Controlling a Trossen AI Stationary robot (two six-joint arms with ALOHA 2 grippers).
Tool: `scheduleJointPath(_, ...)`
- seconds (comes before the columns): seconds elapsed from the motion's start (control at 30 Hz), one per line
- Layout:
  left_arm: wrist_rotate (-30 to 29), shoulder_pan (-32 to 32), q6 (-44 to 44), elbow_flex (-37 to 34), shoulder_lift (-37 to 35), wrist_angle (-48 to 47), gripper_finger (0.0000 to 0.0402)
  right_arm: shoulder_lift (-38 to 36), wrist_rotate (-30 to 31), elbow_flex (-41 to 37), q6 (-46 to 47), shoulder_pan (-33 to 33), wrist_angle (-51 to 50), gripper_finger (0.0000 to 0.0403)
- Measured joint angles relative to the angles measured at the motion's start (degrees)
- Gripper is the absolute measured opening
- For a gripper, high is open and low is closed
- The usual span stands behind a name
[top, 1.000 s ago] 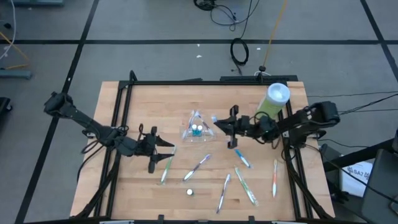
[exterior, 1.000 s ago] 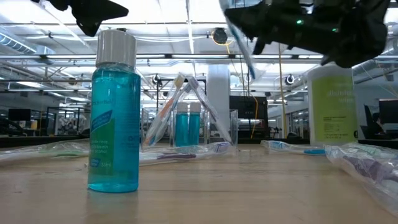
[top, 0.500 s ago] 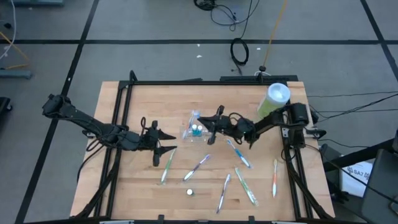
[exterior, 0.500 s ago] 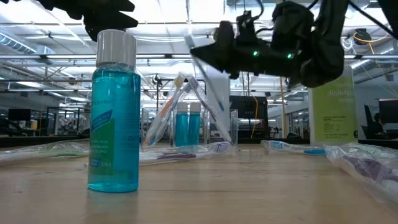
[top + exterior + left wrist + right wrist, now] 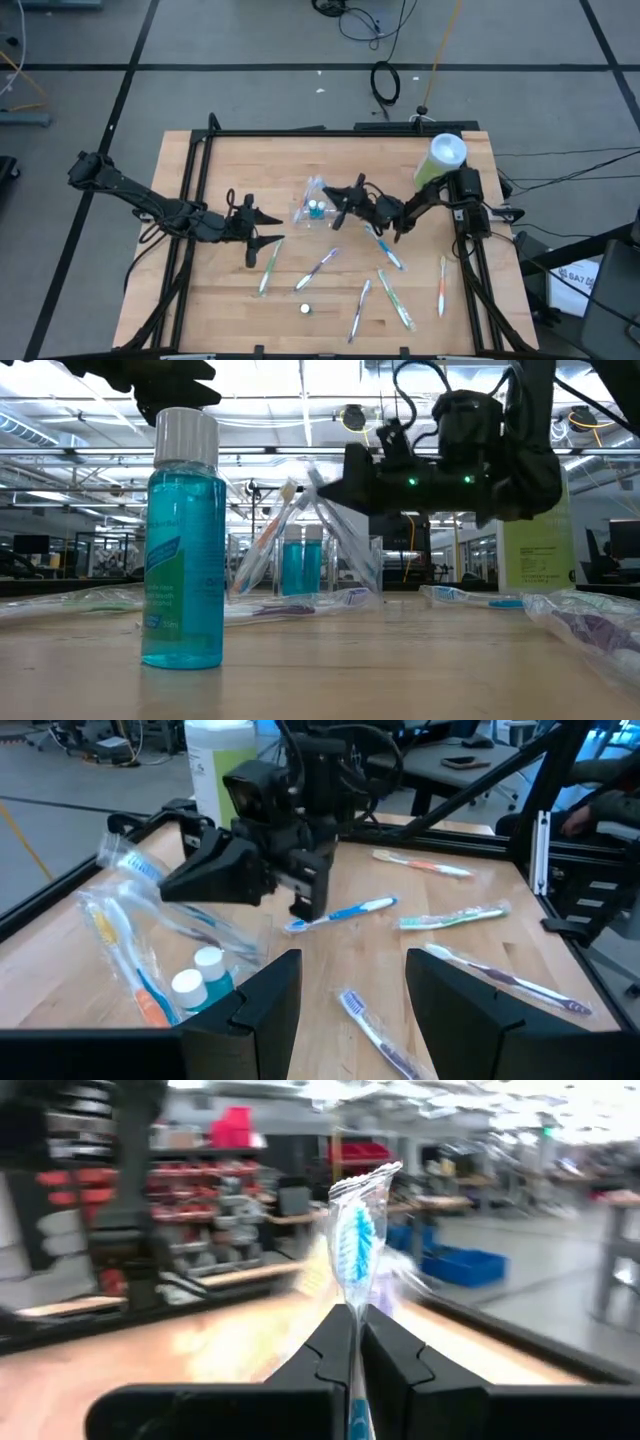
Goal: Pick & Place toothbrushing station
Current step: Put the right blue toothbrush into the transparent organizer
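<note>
A small clear cup [image 5: 305,212] stands mid-table holding several toothbrushes and two small teal bottles [image 5: 190,988]. My right gripper [image 5: 335,200] hovers just to its right, shut on a wrapped blue toothbrush [image 5: 355,1230] whose head end [image 5: 130,866] reaches over the cup. My left gripper [image 5: 262,232] waits open to the cup's left, fingers [image 5: 268,1000] pointing at it, with nothing between them. More wrapped toothbrushes [image 5: 318,268] lie flat on the table. My right gripper pinches the wrapped toothbrush between its two fingers [image 5: 330,1350], on the handle a little below the bristle head [image 5: 353,1312]. It comes from the table's right, tipped slightly upward. The brush runs along the fingers, head sticking out past them, lifted clear of the table.
A tall light-green canister [image 5: 440,160] stands at the far right behind my right arm. A teal bottle with a white cap [image 5: 185,540] stands near the front edge [image 5: 306,309]. Loose toothbrushes [image 5: 395,298] spread over the near right half.
My right gripper has come down and gone toward the table's left, up to the cup, staying shut on the wrapped toothbrush. It has tipped, so the brush now points up and toward the cup instead of slanting below the gripper.
</note>
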Motion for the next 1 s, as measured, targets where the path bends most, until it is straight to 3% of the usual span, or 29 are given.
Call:
scheduleJointPath(0.2, 2.2, -0.2, -0.2, 0.0, 0.0, -0.4, 0.0189, -0.5, 6.7, -2.4, 4.1, 1.8, 0.0, 0.0006)
scheduleJointPath(0.47, 2.5, -0.7, -1.2, 0.0, 0.0, -0.7, 0.0189, -0.5, 6.7, -2.4, 3.4, 2.6, -0.4, 0.0017)
scheduleJointPath(1.0, 2.5, -0.7, -1.2, 0.0, 0.0, -0.7, 0.0189, -0.5, 10.1, -2.4, 5.2, 2.5, -3.3, 0.0155)
